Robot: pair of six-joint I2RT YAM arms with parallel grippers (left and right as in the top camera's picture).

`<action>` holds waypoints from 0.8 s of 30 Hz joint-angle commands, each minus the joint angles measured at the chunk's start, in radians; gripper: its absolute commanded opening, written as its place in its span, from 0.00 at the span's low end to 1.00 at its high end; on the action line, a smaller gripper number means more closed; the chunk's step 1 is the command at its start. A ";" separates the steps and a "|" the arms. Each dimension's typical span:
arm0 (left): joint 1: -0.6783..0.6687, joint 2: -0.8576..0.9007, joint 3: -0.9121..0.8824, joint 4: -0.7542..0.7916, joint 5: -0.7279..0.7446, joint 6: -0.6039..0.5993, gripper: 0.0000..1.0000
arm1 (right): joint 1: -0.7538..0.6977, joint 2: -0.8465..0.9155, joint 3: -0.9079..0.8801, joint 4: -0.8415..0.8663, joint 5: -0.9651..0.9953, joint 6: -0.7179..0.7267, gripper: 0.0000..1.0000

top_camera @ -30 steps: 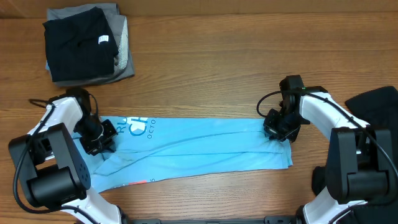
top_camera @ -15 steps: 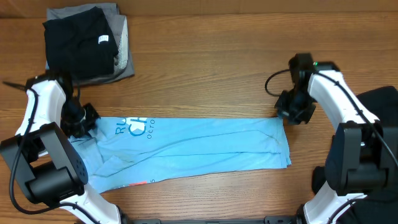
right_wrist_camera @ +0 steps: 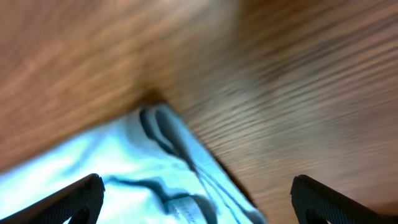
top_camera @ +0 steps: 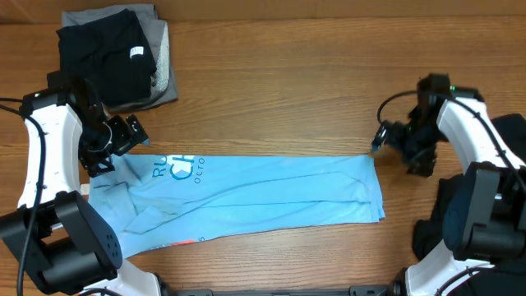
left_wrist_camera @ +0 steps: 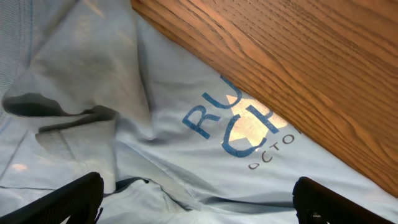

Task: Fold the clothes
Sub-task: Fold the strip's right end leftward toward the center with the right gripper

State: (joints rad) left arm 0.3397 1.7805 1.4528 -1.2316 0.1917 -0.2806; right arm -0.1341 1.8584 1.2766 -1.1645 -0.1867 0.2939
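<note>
One blue T-shirt (top_camera: 246, 197), one folded pile (top_camera: 107, 62)

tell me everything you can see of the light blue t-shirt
Soft, thin light-blue T-shirt, folded into a long band lying flat across the wooden table, lightly creased, bunched at its left end. Dark-blue lettering near the left, a coral-pink bit at the lower edge. The left gripper and right gripper are open, neither holding it.

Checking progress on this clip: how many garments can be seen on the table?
4: light-blue T-shirt spread mid-table; folded black garment top left, atop a grey garment; a second black garment at the right edge. The stack may hide more.
</note>
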 commanded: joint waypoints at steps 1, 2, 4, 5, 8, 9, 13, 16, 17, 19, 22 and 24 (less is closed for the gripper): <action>-0.008 -0.008 -0.009 -0.002 0.023 0.019 1.00 | 0.020 -0.018 -0.107 0.035 -0.130 -0.076 1.00; -0.008 -0.008 -0.010 -0.002 0.023 0.019 1.00 | 0.022 -0.018 -0.135 0.045 -0.134 -0.079 1.00; -0.008 -0.008 -0.010 -0.003 0.023 0.019 1.00 | 0.023 -0.018 -0.183 0.065 -0.154 -0.084 1.00; -0.008 -0.008 -0.010 -0.003 0.023 0.019 1.00 | 0.023 -0.018 -0.205 0.077 -0.172 -0.090 1.00; -0.008 -0.008 -0.010 -0.003 0.024 0.018 1.00 | 0.023 -0.018 -0.258 0.109 -0.217 -0.090 1.00; -0.008 -0.008 -0.010 -0.003 0.024 0.018 1.00 | 0.023 -0.018 -0.272 0.116 -0.235 -0.091 1.00; -0.008 -0.008 -0.010 -0.003 0.024 0.018 1.00 | 0.030 -0.018 -0.337 0.151 -0.325 -0.150 0.96; -0.008 -0.008 -0.010 -0.003 0.023 0.018 1.00 | 0.041 -0.018 -0.369 0.191 -0.332 -0.149 0.78; -0.008 -0.008 -0.010 -0.003 0.024 0.019 1.00 | 0.043 -0.018 -0.377 0.203 -0.332 -0.145 0.68; -0.008 -0.008 -0.010 -0.003 0.023 0.019 1.00 | 0.043 -0.018 -0.380 0.214 -0.331 -0.137 0.38; -0.008 -0.008 -0.010 -0.006 0.023 0.019 1.00 | 0.041 -0.018 -0.377 0.246 -0.315 -0.076 0.04; -0.008 -0.008 -0.010 -0.010 0.023 0.019 1.00 | 0.040 -0.018 -0.360 0.242 -0.244 -0.013 0.04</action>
State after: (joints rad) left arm 0.3397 1.7805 1.4479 -1.2350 0.2031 -0.2806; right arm -0.0978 1.8168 0.9123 -0.9459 -0.5308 0.2024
